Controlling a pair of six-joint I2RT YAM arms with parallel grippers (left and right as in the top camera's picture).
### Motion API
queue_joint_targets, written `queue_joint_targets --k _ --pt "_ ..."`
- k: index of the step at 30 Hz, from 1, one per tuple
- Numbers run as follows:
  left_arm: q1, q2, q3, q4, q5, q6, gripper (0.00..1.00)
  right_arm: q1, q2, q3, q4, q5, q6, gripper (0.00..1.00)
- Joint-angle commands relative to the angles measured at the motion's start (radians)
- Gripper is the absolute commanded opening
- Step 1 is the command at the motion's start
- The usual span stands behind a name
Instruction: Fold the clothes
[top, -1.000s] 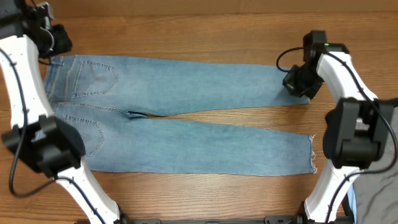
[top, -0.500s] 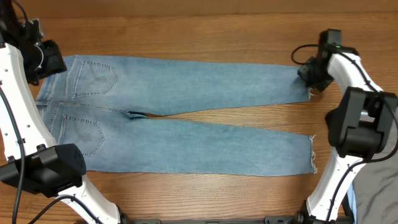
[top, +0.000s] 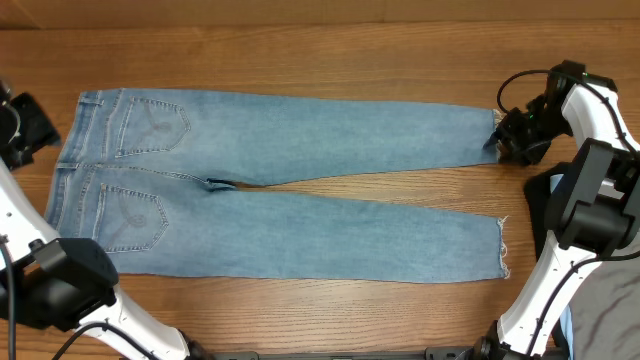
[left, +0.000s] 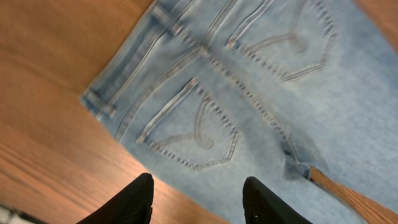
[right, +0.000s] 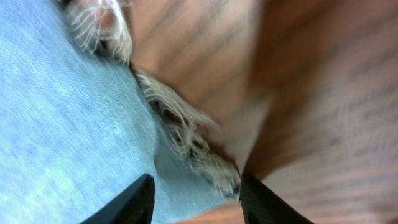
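Note:
The light blue jeans lie flat on the wooden table, waistband at the left, both legs stretched right, back pockets up. My left gripper is open and empty, off the waistband's left edge; its wrist view shows the waistband and both stitched pockets beyond its fingers. My right gripper is open and empty at the far leg's frayed hem; in the right wrist view the frayed threads lie between and ahead of its fingers.
The near leg's frayed hem lies at the right front. A grey garment and a sliver of pale cyan cloth sit at the bottom right corner, beside the right arm's base.
Both grippers have moved outward: the left one went left and down from the waistband corner, the right one went right to the far hem. The jeans now lie almost fully uncovered.

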Motion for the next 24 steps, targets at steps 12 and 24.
queue_joint_targets --k 12,24 --pt "0.131 -0.203 -0.34 0.059 0.037 -0.026 0.47 -0.026 0.035 0.005 0.316 -0.027 0.05 0.04" --pt "0.193 -0.203 -0.708 0.283 -0.057 -0.104 0.52 -0.1 -0.01 0.29 0.003 -0.237 -0.133 0.52"
